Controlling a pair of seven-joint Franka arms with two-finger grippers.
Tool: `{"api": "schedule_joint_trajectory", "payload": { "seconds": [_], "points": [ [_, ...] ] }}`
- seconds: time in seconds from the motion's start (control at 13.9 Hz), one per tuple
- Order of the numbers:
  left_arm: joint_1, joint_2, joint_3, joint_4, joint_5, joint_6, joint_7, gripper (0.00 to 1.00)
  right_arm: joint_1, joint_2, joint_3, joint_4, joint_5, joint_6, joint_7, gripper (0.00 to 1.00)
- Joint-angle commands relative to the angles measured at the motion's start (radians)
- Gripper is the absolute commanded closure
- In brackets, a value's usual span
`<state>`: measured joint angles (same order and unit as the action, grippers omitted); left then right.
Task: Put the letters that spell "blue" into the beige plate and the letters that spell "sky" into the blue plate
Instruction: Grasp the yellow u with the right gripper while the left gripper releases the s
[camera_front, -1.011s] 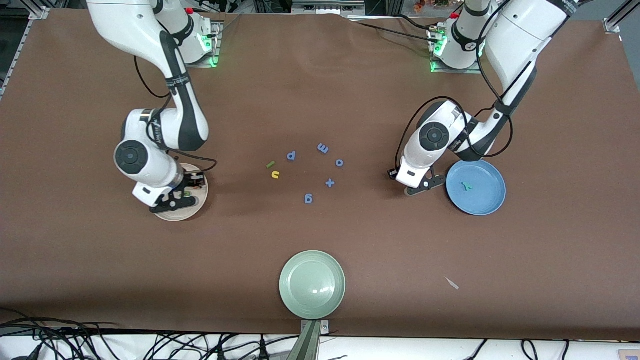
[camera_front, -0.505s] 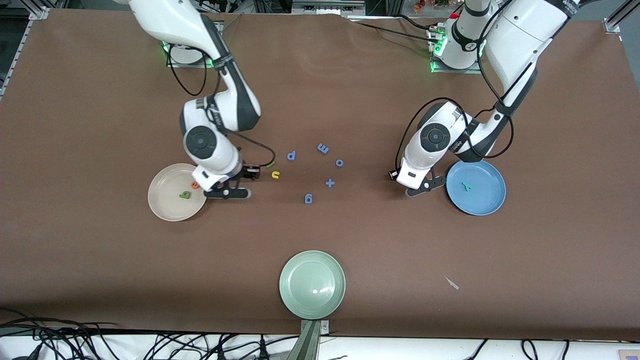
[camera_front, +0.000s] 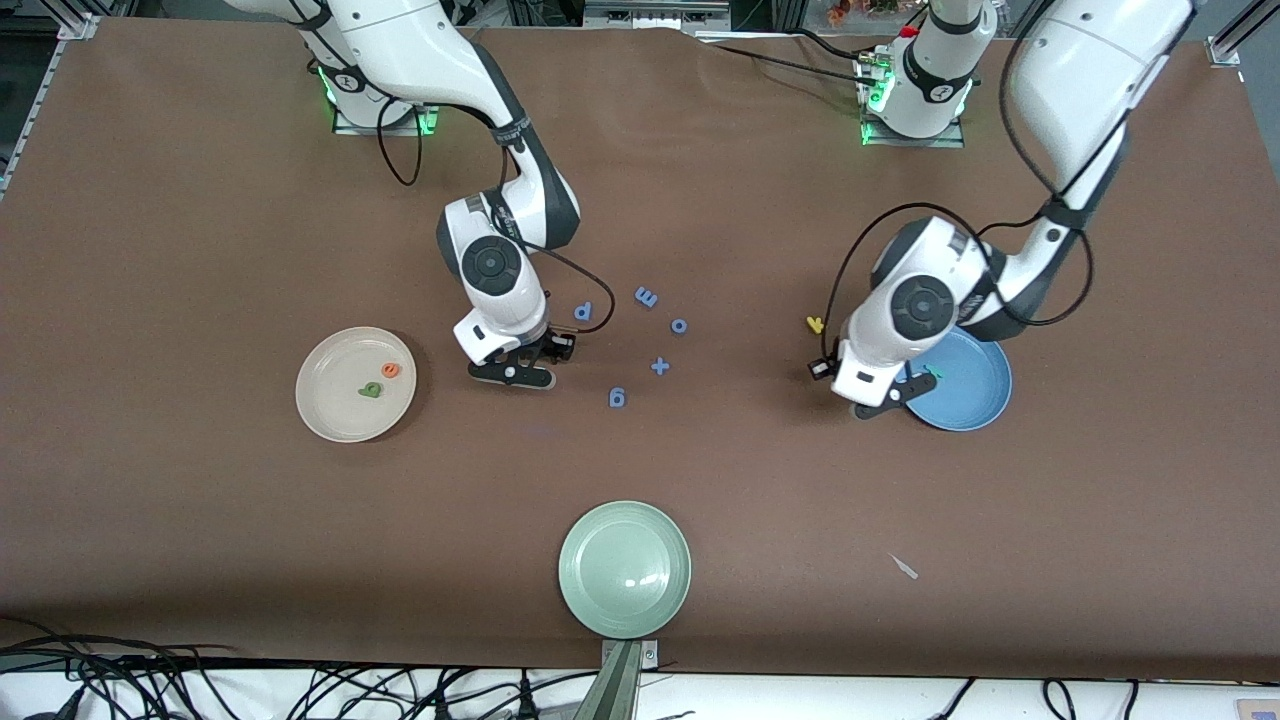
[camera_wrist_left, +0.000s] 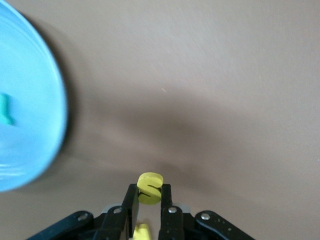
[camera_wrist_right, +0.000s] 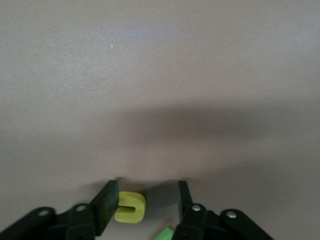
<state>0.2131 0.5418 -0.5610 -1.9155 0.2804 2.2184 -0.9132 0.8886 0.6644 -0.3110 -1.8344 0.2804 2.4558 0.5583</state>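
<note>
The left gripper (camera_wrist_left: 148, 207) pinches a yellow s (camera_wrist_left: 149, 187) tight, up in the air just beside the blue plate (camera_wrist_left: 30, 125). The right gripper (camera_wrist_right: 148, 205) is spread wide, and the yellow u (camera_wrist_right: 130, 207) sits between its fingers, with the green l (camera_wrist_right: 165, 234) close by.

Round beige plate (camera_front: 330, 410) toward the right arm's end, orange "e" (camera_front: 391, 370) and dark green "b" (camera_front: 372, 389) lying in it, bright blue plate (camera_front: 965, 400) toward the left arm's end holding teal "y" (camera_wrist_left: 6, 110), yellow "s" (camera_wrist_left: 149, 187) pinched upright over bare tabletop (camera_front: 200, 200), yellow "u" (camera_wrist_right: 130, 207) and light green "l" (camera_wrist_right: 165, 234) on tabletop, yellow "k" (camera_front: 815, 324) flat near blue plate
</note>
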Motion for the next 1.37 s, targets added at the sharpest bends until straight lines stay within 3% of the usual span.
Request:
{"api": "schedule_joint_trajectory", "payload": {
  "seconds": [0.0,0.22,0.58,0.65,0.79,0.87,0.94,1.3],
  "points": [
    [0.112,-0.058,-0.056,-0.043,-0.037,-0.049,0.088,1.0,0.004,0.006,-0.01,0.017,0.025,-0.011,0.005,0.43],
    [0.222,-0.071,-0.057,-0.059,-0.038,-0.082,0.241,1.0,0.007,0.003,-0.01,0.02,0.025,-0.012,0.002,0.43],
    [0.296,-0.06,-0.057,-0.109,-0.023,-0.065,0.341,1.0,0.027,-0.003,-0.01,0.021,0.023,-0.012,0.028,0.43],
    [0.296,-0.048,-0.057,-0.117,-0.023,-0.042,0.34,0.93,0.042,-0.003,-0.01,0.021,0.023,-0.012,0.041,0.43],
    [0.296,-0.042,-0.057,-0.12,-0.024,-0.034,0.332,0.53,0.05,-0.003,-0.01,0.014,0.023,-0.012,0.045,0.43],
    [0.296,-0.042,-0.057,-0.12,-0.026,-0.034,0.327,0.4,0.05,-0.003,-0.01,0.01,0.023,-0.012,0.043,0.43],
    [0.295,-0.043,-0.059,-0.117,-0.033,-0.037,0.326,0.35,0.052,-0.003,-0.01,0.007,0.022,-0.014,0.04,0.43],
    [0.256,-0.046,-0.128,-0.114,-0.02,-0.022,0.076,0.35,0.052,-0.012,-0.013,-0.016,0.016,-0.021,0.008,0.44]
  ]
}}
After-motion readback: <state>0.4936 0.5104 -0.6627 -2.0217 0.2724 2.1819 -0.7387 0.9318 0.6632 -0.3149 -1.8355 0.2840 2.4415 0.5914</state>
